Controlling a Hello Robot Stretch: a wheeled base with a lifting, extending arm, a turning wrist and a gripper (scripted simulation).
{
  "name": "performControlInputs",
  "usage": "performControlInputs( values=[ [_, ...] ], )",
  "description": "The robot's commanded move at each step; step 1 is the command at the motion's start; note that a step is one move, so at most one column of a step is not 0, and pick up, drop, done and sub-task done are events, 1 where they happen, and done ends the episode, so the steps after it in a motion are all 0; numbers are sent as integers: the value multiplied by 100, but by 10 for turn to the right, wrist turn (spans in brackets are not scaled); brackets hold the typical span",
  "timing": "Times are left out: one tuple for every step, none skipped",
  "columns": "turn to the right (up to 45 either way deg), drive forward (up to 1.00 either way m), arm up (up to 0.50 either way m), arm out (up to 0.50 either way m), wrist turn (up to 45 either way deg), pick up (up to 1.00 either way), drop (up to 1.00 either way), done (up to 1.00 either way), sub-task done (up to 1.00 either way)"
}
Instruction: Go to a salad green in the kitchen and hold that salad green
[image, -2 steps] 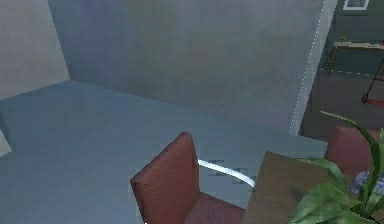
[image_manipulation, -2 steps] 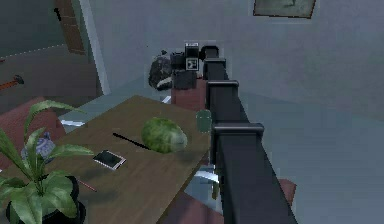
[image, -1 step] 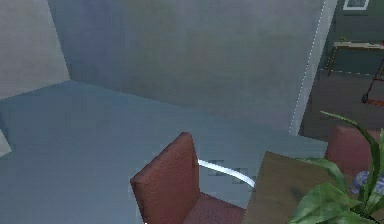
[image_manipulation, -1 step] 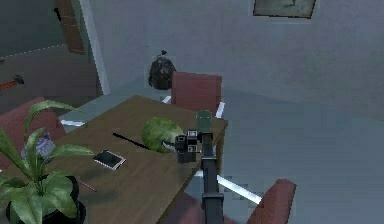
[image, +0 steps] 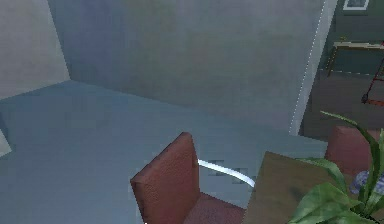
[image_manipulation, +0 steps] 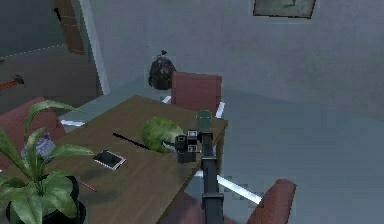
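Your gripper (image_manipulation: 183, 144) is at the salad green (image_manipulation: 156, 133), which lies on the wooden table (image_manipulation: 150, 182) near its right edge. You cannot tell whether it holds anything. An off-centre grasp could roll the rounded head off that edge.

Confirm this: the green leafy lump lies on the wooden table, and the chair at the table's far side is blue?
No. The chair is red, not blue; the arm side view shows it. The green leafy lump does lie on the wooden table.
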Motion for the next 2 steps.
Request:
performControlInputs(
  values=[
    [0,0,10,0,0,0,0,0,0],
    [0,0,0,0,0,0,0,100,0]
  ],
)
